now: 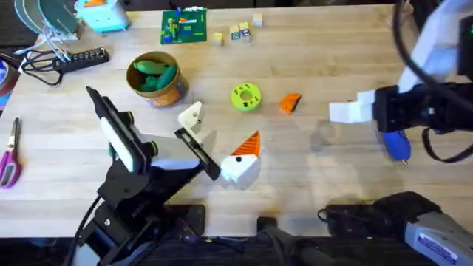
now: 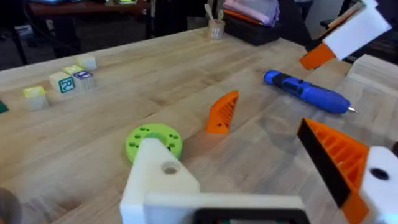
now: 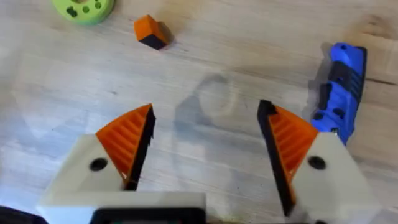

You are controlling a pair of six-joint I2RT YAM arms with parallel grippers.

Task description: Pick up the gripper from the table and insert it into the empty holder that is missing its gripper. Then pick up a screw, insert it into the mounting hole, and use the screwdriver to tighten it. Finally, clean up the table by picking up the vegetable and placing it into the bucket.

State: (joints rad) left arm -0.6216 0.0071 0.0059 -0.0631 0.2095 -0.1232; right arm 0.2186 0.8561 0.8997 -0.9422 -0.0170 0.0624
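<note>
The orange ribbed gripper (image 1: 290,103) (image 2: 222,113) (image 3: 151,31) lies loose on the table, beside a green disc (image 1: 246,97). My left gripper (image 1: 222,127) (image 2: 236,165) is open, a short way in front of it. One of its fingers is the bare white holder (image 2: 158,183) with the dark mounting hole (image 2: 169,167); the other carries an orange pad (image 2: 339,158). My right gripper (image 1: 349,106) (image 3: 205,121) hangs open and empty, next to the blue screwdriver (image 1: 395,144) (image 2: 308,93) (image 3: 339,87). Green vegetable (image 1: 155,72) sits inside the bucket (image 1: 171,92). The screw is out of view.
Scissors (image 1: 10,151) lie at the left edge and a power strip (image 1: 77,59) at the back left. A green circuit board (image 1: 183,27) and small letter blocks (image 1: 240,31) (image 2: 62,81) stand along the back edge. Bare wood lies between the two grippers.
</note>
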